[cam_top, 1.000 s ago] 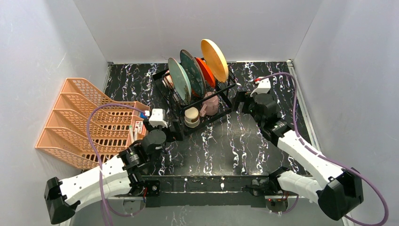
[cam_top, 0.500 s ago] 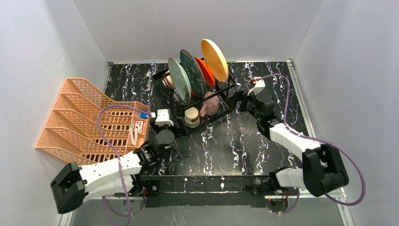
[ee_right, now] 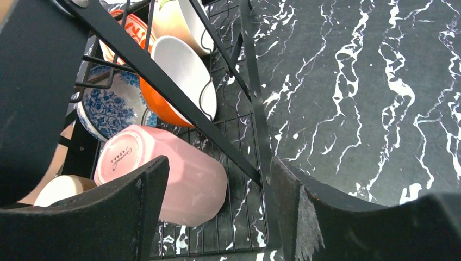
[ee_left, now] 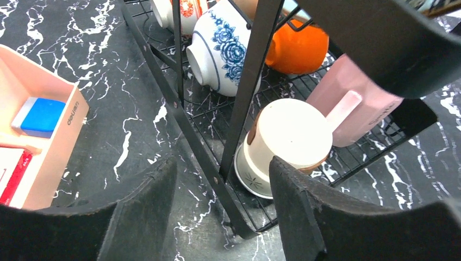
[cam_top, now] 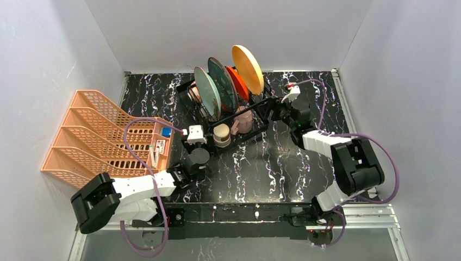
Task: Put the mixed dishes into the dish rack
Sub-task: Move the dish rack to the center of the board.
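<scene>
Dish rack (cam_top: 239,110) — stiff wire, likely heavy, dishes (cam_top: 207,92) fragile — best held by end rails (ee_right: 251,81); left gripper (ee_left: 222,163) and right gripper (ee_right: 218,163) half-open astride them, clamping nothing.

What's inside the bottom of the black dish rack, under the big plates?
A pink mug, a blue-patterned bowl, an orange bowl and a cream cup. The plates cover whatever sits farther back.

The left arm (cam_top: 136,187) (7 o'clock) and right arm (cam_top: 321,142) (5 o'clock) are built of white shells and black joints. A purple cable (cam_top: 142,119) is looped along each. Black fingers (ee_left: 304,217) are fitted to the left tool (ee_left: 220,190) and right tool (ee_right: 215,190).
</scene>
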Controlling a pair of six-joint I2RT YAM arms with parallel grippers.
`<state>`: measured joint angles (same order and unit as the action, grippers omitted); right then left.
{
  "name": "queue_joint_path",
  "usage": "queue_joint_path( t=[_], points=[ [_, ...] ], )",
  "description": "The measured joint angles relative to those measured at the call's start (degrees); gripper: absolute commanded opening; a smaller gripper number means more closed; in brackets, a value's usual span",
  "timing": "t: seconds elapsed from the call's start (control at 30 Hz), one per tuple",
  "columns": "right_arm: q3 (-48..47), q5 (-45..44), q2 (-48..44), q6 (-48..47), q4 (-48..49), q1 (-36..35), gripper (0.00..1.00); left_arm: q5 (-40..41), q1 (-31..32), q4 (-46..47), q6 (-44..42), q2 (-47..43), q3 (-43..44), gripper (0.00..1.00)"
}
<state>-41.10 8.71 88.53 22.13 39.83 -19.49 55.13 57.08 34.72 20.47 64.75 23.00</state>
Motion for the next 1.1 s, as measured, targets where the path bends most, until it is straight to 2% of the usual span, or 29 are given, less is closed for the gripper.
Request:
queue_joint_path(
  t=[0.07, 0.2, 0.37, 0.53, 0.63, 0.8, 1.1],
  points=[
    [-0.74, 1.27, 1.46, 0.22, 1.33, 0.02, 0.71, 0.20, -0.39, 0.96, -0.37, 1.40, 0.00, 0.51],
    [-1.38, 3.80, 4.04, 0.81, 4.17, 0.24, 0.60, 0.13, -2.01, 2.71, -0.76, 2.95, 0.22, 0.30],
    [-2.08, 4.87, 6.56, 2.05, 7.30, 0.31, 0.47, -0.13, -3.67, 3.87, -0.76, 3.50, 0.52, 0.21],
    [-4.04, 4.55, 9.35, 3.78, 9.68, 0.50, 0.24, -0.79, -4.70, 4.52, -0.22, 4.50, 1.36, 0.10],
    [-4.44, 4.42, 10.19, 3.56, 10.56, 0.74, 0.02, -1.29, -4.92, 4.74, 0.09, 4.94, 1.49, 0.00],
    [-4.42, 3.61, 10.32, -2.51, 11.39, 0.66, 0.01, -1.81, -5.11, 4.92, 0.11, 4.96, 1.49, 0.00],
    [-3.02, 0.66, 9.27, -3.06, 11.96, -0.07, 0.01, -3.56, -5.35, 4.37, 0.46, 4.09, 1.49, 0.00]
  ],
)
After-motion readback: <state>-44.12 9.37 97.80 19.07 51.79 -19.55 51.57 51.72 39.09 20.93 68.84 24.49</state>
